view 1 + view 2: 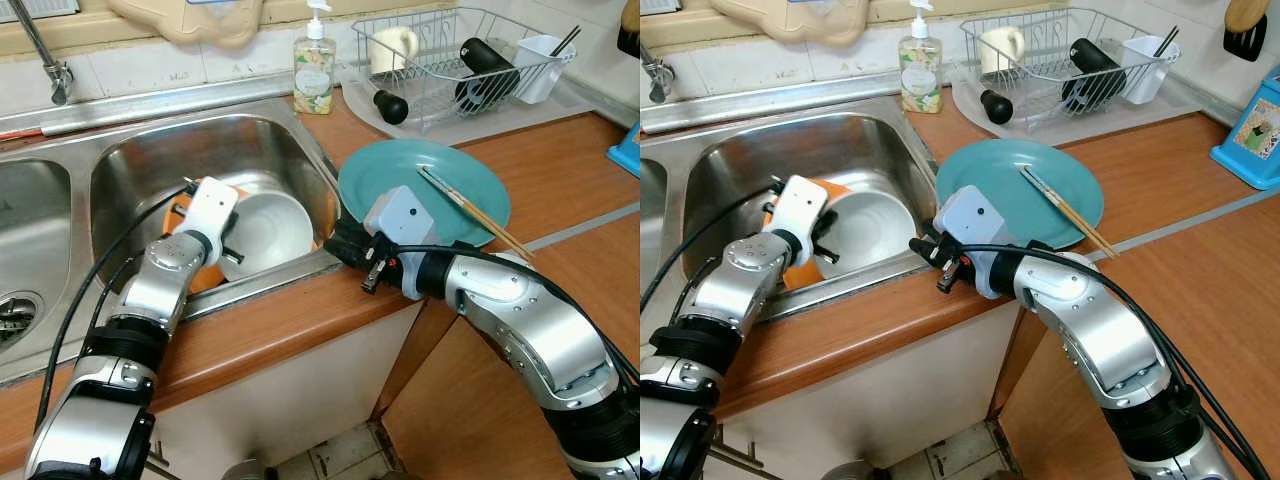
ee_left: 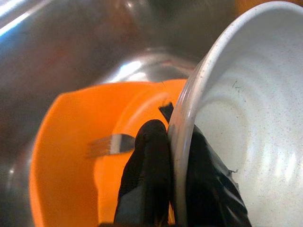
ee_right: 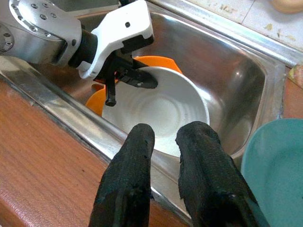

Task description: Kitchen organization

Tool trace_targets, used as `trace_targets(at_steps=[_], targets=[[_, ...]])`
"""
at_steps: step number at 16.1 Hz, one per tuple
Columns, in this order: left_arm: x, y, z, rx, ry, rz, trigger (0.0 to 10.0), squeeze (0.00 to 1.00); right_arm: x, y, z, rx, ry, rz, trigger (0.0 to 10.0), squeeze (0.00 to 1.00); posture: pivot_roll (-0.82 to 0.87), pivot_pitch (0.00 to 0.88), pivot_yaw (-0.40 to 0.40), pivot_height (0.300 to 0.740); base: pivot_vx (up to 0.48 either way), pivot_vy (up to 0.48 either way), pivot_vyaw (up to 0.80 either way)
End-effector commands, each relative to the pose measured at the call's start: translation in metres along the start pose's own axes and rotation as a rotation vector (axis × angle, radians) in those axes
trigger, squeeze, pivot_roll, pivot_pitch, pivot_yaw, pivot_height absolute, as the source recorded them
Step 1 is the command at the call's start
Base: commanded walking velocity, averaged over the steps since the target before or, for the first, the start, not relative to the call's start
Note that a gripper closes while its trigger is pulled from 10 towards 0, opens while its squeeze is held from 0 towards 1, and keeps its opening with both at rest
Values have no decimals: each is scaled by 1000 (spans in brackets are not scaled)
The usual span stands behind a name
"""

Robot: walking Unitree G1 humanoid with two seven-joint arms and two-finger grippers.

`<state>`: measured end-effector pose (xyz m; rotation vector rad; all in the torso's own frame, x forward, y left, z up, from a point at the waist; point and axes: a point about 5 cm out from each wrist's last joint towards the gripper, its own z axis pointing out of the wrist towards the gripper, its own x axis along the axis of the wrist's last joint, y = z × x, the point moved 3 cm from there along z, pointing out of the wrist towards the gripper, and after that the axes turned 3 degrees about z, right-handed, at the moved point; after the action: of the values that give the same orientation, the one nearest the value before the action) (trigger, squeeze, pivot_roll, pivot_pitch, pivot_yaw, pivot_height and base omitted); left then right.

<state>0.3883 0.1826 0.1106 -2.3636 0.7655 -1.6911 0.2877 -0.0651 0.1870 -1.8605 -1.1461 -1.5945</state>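
So the left pincer [image 1: 232,243] is clamped on the rim of the white bowl [image 1: 268,232], one finger inside and one outside. That bowl sits tilted in the sink [image 1: 150,160], leaning on an orange bowl [image 2: 71,156] with a fork [image 2: 106,144] in it. Right pincer [image 3: 163,137] hovers at the sink's near edge, fingers slightly apart, holding nothing. Teal plate [image 1: 400,170] with chopsticks [image 1: 470,208] rests on the wooden table [image 1: 560,160] just right of the sink, dish rack [image 1: 450,60] behind.

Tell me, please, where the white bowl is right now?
The white bowl sits in the sink basin, over an orange dish, its rim pinched by the left end effector.
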Motion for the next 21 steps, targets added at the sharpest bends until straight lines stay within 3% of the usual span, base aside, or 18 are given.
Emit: trace_targets(at_steps=[1,10,11,12,13,21], targets=[[7,-1,2,-12,5,16,10000,0,-5,0,-2,1,-28,-2,10000,0,-162,0,44,740,0,0,0],[-1,11,3,-98,-40,30,10000,0,-9,-1,-2,4,-50,-16,10000,0,-163,0,41,740,0,0,0],[-2,13,2,-111,-44,29,10000,208,-9,-1,-2,6,-52,-18,10000,0,-162,0,40,740,0,0,0],[-3,14,2,-121,-48,29,10000,914,-10,-1,-2,9,-55,-22,10000,0,-162,0,40,740,0,0,0],[-4,15,2,-126,-51,30,10000,1000,-10,-1,-1,10,-56,-24,10000,0,-161,0,39,740,0,0,0],[-3,13,-2,-104,-23,20,10000,1000,-12,-1,-2,3,-67,-33,10000,0,-165,0,44,740,0,0,0]])
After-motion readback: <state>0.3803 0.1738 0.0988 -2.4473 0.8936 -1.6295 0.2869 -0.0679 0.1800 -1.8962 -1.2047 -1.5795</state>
